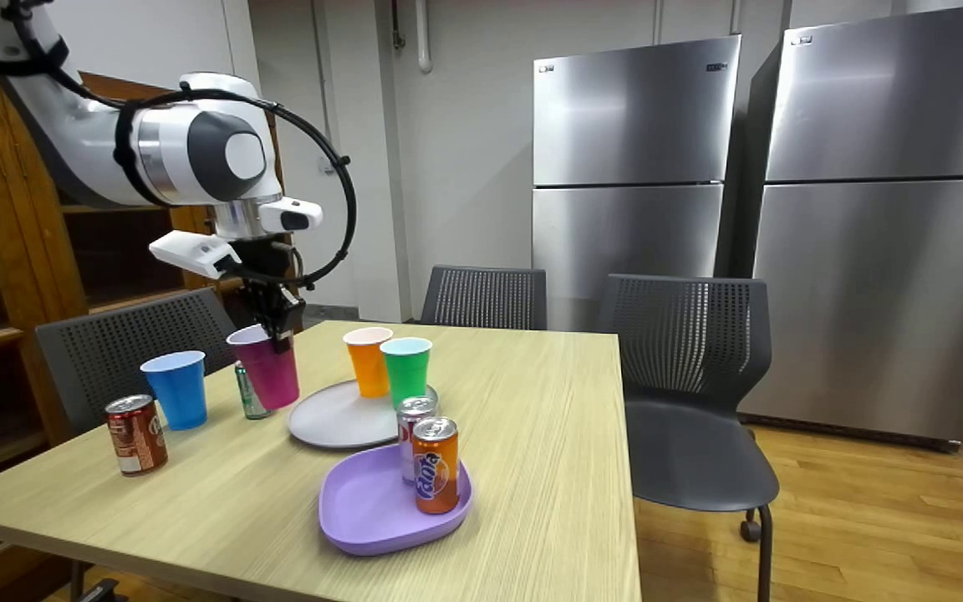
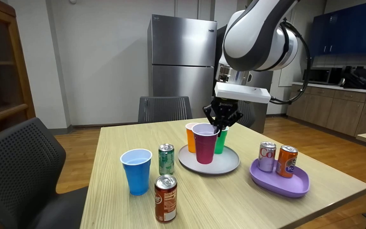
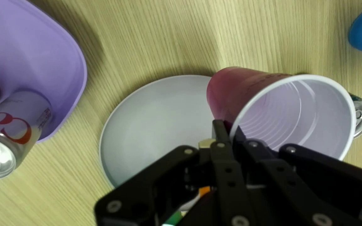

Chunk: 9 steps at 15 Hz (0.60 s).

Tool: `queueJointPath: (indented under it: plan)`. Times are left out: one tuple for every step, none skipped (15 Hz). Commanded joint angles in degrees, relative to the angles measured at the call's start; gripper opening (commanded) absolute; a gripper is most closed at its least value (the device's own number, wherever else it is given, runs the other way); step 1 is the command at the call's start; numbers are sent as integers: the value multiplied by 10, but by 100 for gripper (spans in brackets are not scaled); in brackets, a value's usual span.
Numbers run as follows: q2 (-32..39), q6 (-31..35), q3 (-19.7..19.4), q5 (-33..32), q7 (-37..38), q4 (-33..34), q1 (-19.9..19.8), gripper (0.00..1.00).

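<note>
Magenta cup (image 2: 205, 145), white-rimmed, pale inside, tilted

Two steel refrigerators (image 1: 632, 226) and dark chairs (image 1: 693, 389) with perforated backs.
In an exterior view, a brown wooden cabinet (image 2: 11, 110) stands near a pale wall (image 2: 100, 66), and blue cupboards (image 2: 349, 31) hang above a microwave (image 2: 319, 75) and a black bag (image 2: 363, 78).

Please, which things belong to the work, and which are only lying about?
Likely involved:
tapered magenta plastic cup, wall pinched by the black jointed gripper
round grey plate bearing orange plastic cup and green plastic cup

Apparently aside for now:
brown cylindrical metal can
dark grey perforated chairs
boxy steel refrigerators
</note>
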Motion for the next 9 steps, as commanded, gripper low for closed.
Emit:
queueJointPath:
  plan:
    - [36, -3, -5, 0, 35, 40, 0, 1]
    - [45, -3, -8, 1, 40, 49, 1, 1]
    - [55, -3, -13, -6, 51, 57, 4, 1]
    - [66, -2, -14, 0, 50, 66, 4, 1]
    - [75, -3, -17, 0, 54, 75, 5, 1]
    - [85, -3, -25, -9, 67, 85, 10, 1]
    - [93, -5, -26, -4, 65, 93, 11, 1]
    - [101, -6, -30, -6, 71, 102, 14, 1]
    - [109, -5, -33, -6, 76, 110, 16, 1]
